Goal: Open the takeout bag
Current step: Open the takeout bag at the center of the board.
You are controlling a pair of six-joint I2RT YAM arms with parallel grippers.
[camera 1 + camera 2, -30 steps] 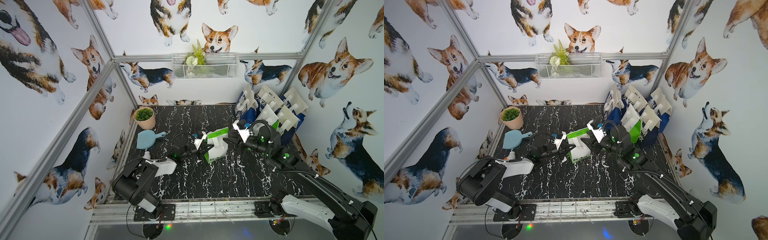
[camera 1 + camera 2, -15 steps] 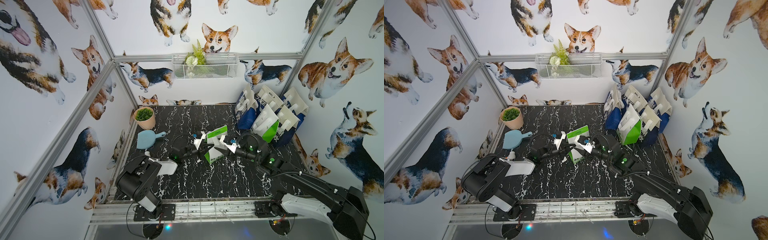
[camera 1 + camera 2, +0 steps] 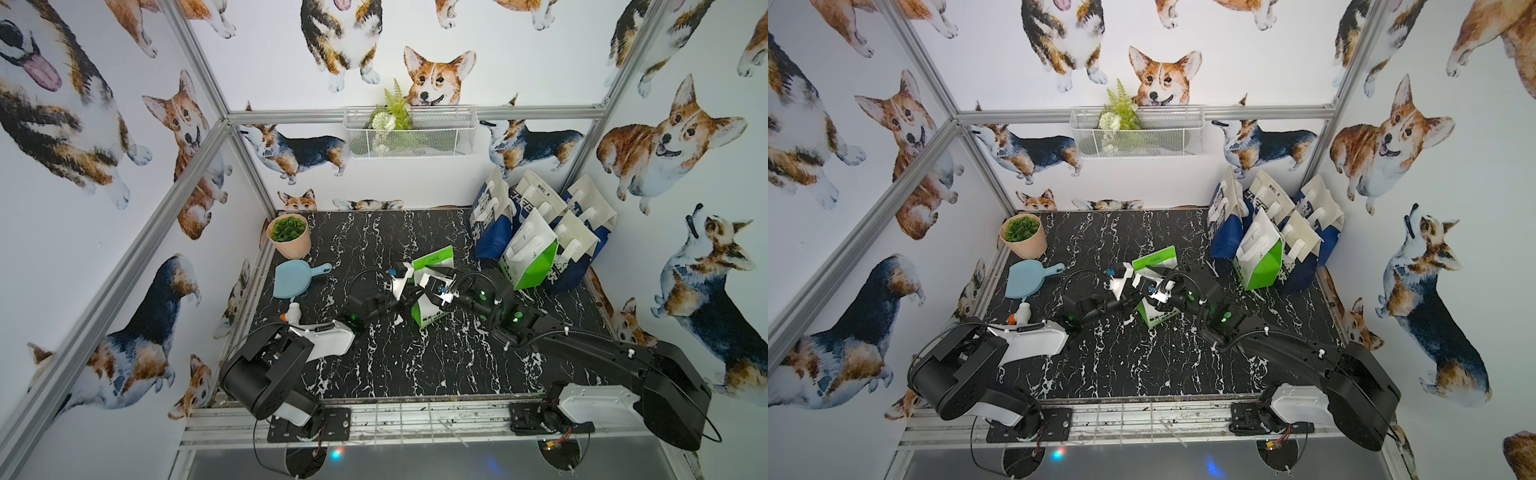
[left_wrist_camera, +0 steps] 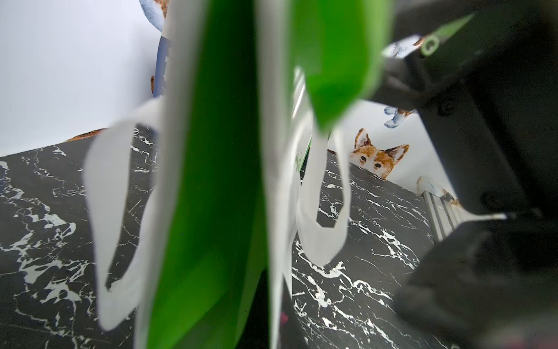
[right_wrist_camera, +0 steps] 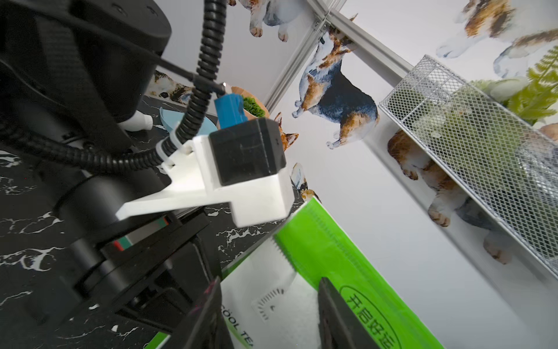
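Note:
The green and white takeout bag (image 3: 434, 261) stands tilted mid-table in both top views, its lower part (image 3: 1154, 319) on the marble. My left gripper (image 3: 409, 293) reaches in from the left and is shut on the bag's white edge (image 4: 276, 272). The left wrist view is filled by the green side (image 4: 217, 181) and two hanging white handles (image 4: 105, 211). My right gripper (image 5: 271, 320) comes from the right at the bag's top. It is open, with its two dark fingers (image 5: 335, 317) on either side of the white printed panel (image 5: 290, 302).
Several blue and green bags (image 3: 536, 232) stand packed at the back right. A plant pot (image 3: 289, 235), a blue paddle (image 3: 295, 278) and a small white bottle (image 3: 293, 311) lie along the left edge. A wire basket (image 3: 409, 133) hangs on the back wall.
My right arm has swung left, away from the bags at the back right, and come down to the green bag's top. Its jaws have widened slightly. The left gripper keeps its hold.

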